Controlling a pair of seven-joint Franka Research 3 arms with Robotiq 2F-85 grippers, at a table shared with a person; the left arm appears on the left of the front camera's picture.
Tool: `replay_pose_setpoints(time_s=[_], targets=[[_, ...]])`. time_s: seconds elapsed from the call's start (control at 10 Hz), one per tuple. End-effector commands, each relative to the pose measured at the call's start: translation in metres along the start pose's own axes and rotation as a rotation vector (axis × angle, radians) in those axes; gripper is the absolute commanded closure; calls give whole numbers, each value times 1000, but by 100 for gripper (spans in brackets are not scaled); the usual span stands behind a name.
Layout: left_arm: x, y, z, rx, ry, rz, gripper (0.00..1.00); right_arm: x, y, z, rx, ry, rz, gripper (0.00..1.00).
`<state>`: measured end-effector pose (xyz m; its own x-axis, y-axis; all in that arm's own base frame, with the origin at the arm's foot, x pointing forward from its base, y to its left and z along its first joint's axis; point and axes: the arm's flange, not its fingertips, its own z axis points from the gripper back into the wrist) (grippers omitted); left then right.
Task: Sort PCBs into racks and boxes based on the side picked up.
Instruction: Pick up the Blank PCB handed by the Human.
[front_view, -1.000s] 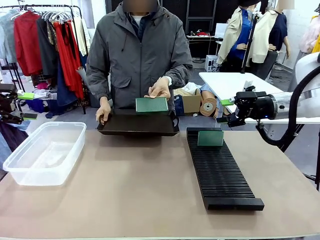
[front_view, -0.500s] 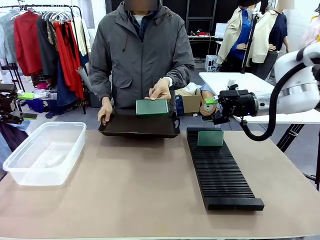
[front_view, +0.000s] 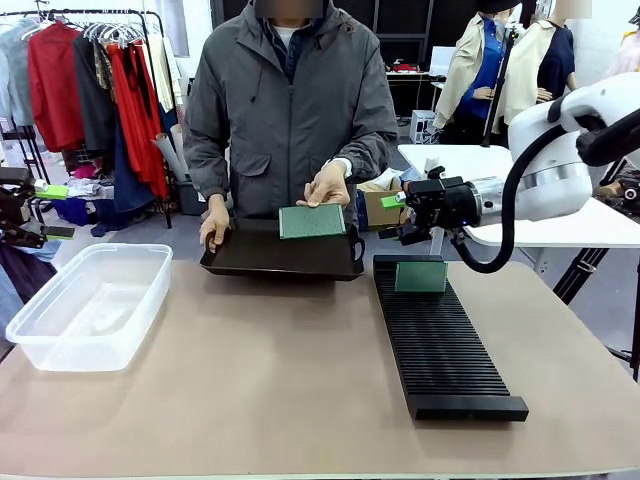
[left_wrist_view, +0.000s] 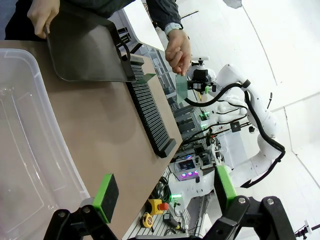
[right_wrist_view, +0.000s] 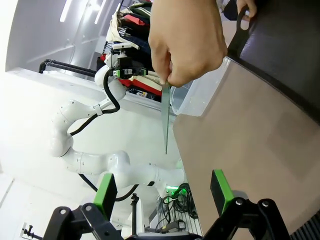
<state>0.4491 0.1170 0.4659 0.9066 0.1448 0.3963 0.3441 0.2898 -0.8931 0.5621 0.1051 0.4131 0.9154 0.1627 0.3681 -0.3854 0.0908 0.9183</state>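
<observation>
we are hovering our right gripper (front_view: 393, 217), fingers spread and empty, near the pcb (front_view: 312, 221) that the person's hand (front_view: 326, 185) is offering over the black tray (front_view: 270, 262). the handover is pending: next we are needing to pinch its free edge, then choose rack (front_view: 440, 340) or box (front_view: 90, 300). our left gripper (front_view: 52, 211) is hanging spread too.

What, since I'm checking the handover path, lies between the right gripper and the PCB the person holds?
Nothing: in the right wrist view the open right gripper faces the edge-on PCB across bare air.
</observation>
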Motion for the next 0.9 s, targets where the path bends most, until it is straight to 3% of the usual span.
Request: replay_pose_setpoints(time_s=[0.0, 0.8], targets=[[0, -2, 1, 2, 0, 10, 0, 14, 0, -10, -11, 2, -29, 0], [0, -2, 1, 2, 0, 10, 0, 31, 0, -44, 8, -17, -9, 0]])
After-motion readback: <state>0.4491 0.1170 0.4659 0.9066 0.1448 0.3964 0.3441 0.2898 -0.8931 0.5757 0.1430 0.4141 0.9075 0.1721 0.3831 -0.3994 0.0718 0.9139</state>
